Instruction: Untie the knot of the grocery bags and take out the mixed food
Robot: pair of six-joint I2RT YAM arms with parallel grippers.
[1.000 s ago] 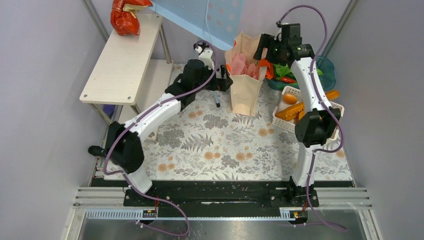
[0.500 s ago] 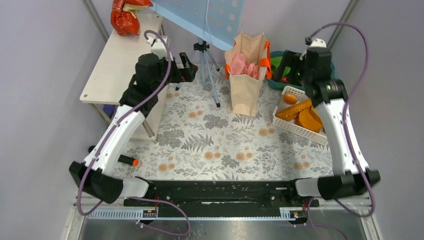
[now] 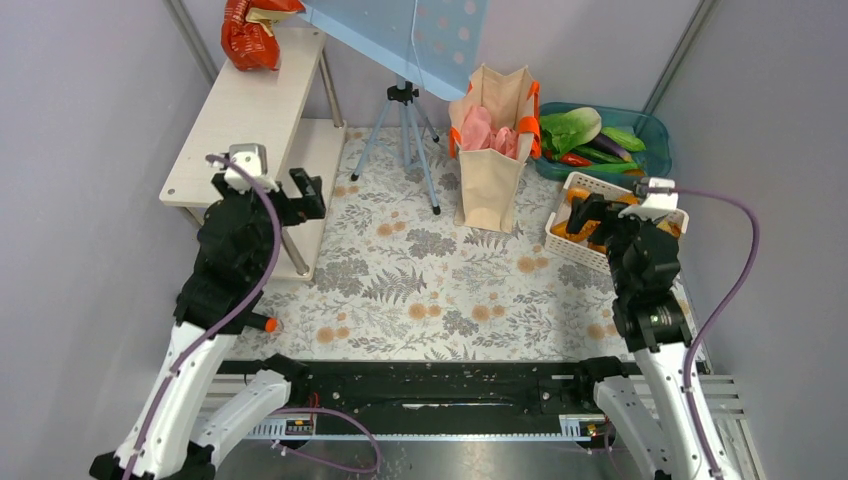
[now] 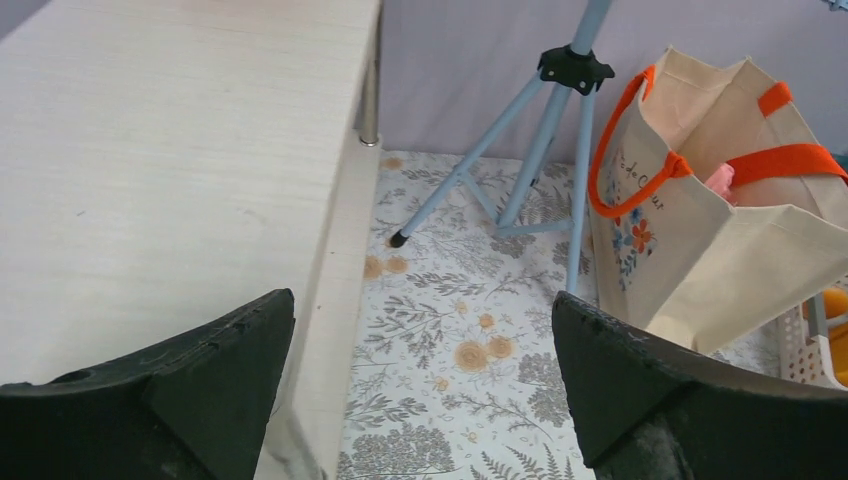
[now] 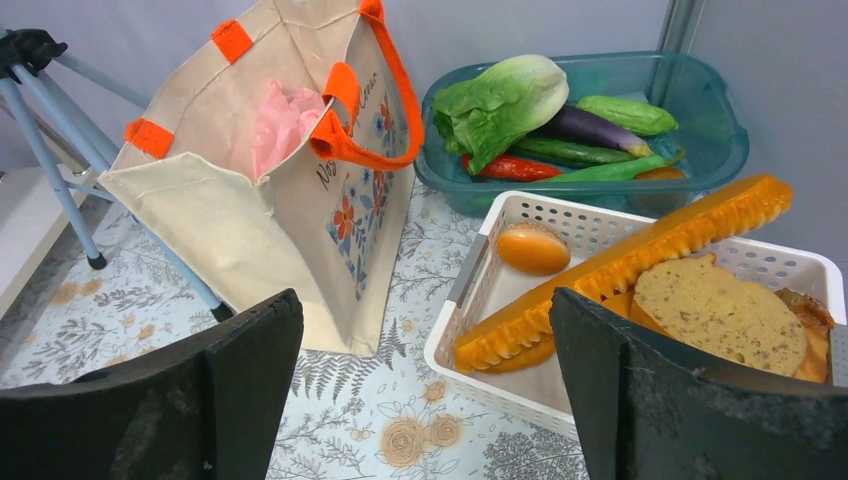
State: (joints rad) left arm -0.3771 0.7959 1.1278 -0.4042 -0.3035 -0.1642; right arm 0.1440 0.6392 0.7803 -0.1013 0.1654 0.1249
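Observation:
The pink grocery bag (image 3: 482, 130) sits crumpled inside the upright beige tote (image 3: 490, 185), and its knot is not visible. It shows as pink plastic (image 5: 281, 124) between the tote's orange handles and as a small pink patch (image 4: 722, 178). Mixed food lies outside the bag: a lettuce (image 5: 500, 100), an eggplant, green pieces and a red one in the teal tub (image 5: 715, 130), bread-like pieces (image 5: 720, 315) in the white basket (image 5: 480, 275). My left gripper (image 3: 312, 195) (image 4: 422, 298) is open beside the shelf, well left of the tote. My right gripper (image 3: 585, 212) (image 5: 425, 295) is open over the basket's near corner, empty.
A pale wooden shelf (image 3: 250, 100) stands at the left with a red object (image 3: 248, 35) on its far end. A blue tripod (image 3: 405, 130) under a blue panel stands just left of the tote. A black marker with an orange tip (image 3: 262, 323) lies near the left arm.
Both arms have pulled back from the tote toward the near edge, the left one swinging out beside the shelf, the right one coming back over the basket. Both grippers stayed open.

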